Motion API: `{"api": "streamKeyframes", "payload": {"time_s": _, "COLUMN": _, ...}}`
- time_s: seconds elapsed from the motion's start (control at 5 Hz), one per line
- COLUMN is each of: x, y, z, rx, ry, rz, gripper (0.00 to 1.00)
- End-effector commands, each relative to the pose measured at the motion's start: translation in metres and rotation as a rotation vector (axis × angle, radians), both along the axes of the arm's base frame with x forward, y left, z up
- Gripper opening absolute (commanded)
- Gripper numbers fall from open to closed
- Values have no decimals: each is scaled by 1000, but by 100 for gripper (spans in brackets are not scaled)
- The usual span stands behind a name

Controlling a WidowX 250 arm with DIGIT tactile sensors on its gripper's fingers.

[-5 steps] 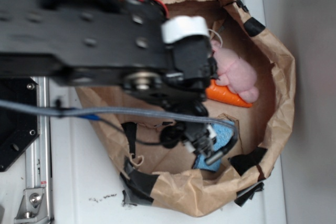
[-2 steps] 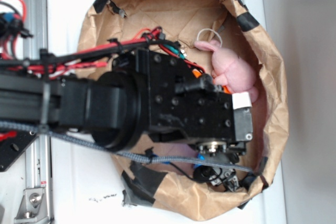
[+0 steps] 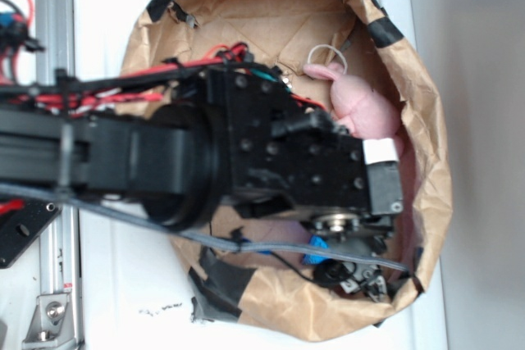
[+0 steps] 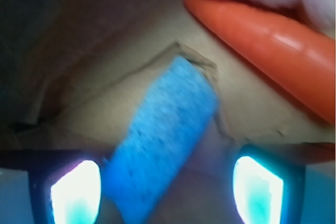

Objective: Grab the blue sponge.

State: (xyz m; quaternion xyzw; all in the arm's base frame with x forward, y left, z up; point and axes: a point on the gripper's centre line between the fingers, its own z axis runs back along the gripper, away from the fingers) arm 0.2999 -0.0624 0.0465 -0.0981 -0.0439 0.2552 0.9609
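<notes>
Gripper [image 4: 167, 187] is down inside the paper bag [image 3: 426, 104], jaws spread wide, nothing clamped. Wrist view shows both fingertips [image 4: 76, 190] glowing bright at the bottom corners, one on each side of the sponge.

Arm [image 3: 164, 161] reaches in from the left of the exterior view, laid roughly level across the bag mouth, and covers most of the bag floor. Wrist block sits over the right half of the bag, with the gripper end at the lower right near the bag wall. Red wires [image 3: 139, 88] run along its top edge; a grey braided cable [image 3: 123, 217] trails under it.

Bag stands open on a white table [image 3: 123, 301], rim patched with black tape [image 3: 221, 280].

Pink plush toy [image 3: 365, 112] lies against the right wall of the bag, partly hidden by the wrist. Orange carrot [image 4: 268, 40] lies just below it in the wrist view, touching the plush, well apart from the fingertips.

Blue sponge [image 4: 165, 135] lies diagonally on the bag floor, between the two fingertips, lower end close to the left one; contact unclear through blur. In the exterior view only a blue sliver [image 3: 317, 249] shows under the wrist.
</notes>
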Motion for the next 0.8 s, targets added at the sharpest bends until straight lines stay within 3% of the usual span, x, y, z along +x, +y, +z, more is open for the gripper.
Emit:
{"api": "streamKeyframes", "payload": {"time_s": 0.0, "x": 4, "y": -9, "z": -28, "rx": 107, "ry": 38, "rz": -98, "gripper": 0}}
{"api": "streamKeyframes", "payload": {"time_s": 0.2, "x": -11, "y": 3, "z": -9, "rx": 171, "ry": 98, "rz": -145, "gripper": 0}}
{"api": "streamKeyframes", "payload": {"time_s": 0.4, "x": -13, "y": 32, "z": 33, "rx": 233, "ry": 137, "rz": -254, "gripper": 0}}
{"api": "streamKeyframes", "payload": {"time_s": 0.6, "x": -16, "y": 61, "z": 78, "rx": 313, "ry": 28, "rz": -353, "gripper": 0}}
